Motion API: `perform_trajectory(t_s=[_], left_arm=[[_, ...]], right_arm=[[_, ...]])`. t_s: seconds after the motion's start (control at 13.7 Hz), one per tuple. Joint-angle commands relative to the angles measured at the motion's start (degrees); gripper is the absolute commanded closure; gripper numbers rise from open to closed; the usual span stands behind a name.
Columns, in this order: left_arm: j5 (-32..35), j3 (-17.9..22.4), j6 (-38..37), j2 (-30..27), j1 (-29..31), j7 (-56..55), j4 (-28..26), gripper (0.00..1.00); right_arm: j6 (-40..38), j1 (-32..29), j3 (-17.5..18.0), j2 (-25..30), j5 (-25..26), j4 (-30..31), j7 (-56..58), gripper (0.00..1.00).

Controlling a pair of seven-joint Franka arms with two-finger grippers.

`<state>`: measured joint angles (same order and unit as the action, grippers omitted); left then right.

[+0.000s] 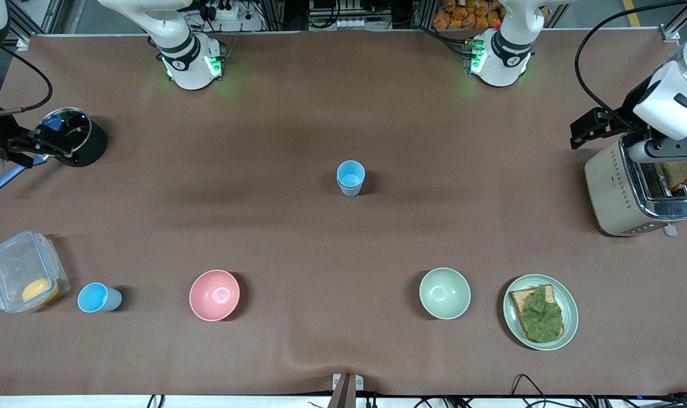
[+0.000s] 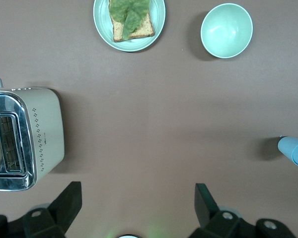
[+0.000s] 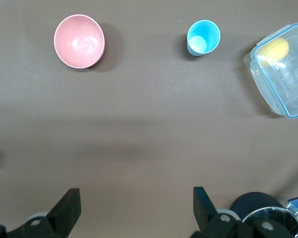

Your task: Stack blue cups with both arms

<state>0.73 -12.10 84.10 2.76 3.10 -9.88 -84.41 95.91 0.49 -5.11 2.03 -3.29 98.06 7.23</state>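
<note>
Two blue cups [image 1: 350, 177], one nested in the other, stand upright mid-table; they show at the edge of the left wrist view too, cups [image 2: 294, 151]. A single blue cup [image 1: 98, 297] stands upright nearer the front camera at the right arm's end, beside a clear container; in the right wrist view this cup [image 3: 203, 37] is well away from the fingers. My right gripper [image 3: 135, 193] hangs open and empty high over bare table beside the black pot. My left gripper [image 2: 137, 187] hangs open and empty high beside the toaster.
A pink bowl [image 1: 214, 294] and a pale green bowl [image 1: 444, 293] sit in the near row. A plate [image 1: 570, 317] carries toast with lettuce. The toaster [image 1: 610, 192], black pot [image 1: 91, 144] and lidded clear container [image 1: 15, 263] stand at the table's ends.
</note>
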Motion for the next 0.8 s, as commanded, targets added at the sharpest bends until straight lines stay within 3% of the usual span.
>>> perform_trajectory(t_s=[0.0, 0.73], left_arm=[[0.06, -0.29, -0.95, -0.48, 0.33, 1.26, 0.21, 0.00], [0.06, -0.38, -1.04, -0.39, 0.41, 1.26, -0.23, 0.00]], right_arm=[[-0.72, -0.57, 0.36, -0.62, -0.58, -1.11, 0.68, 0.00], [-0.72, -0.57, 0.36, -0.62, -0.58, -1.11, 0.68, 0.00]])
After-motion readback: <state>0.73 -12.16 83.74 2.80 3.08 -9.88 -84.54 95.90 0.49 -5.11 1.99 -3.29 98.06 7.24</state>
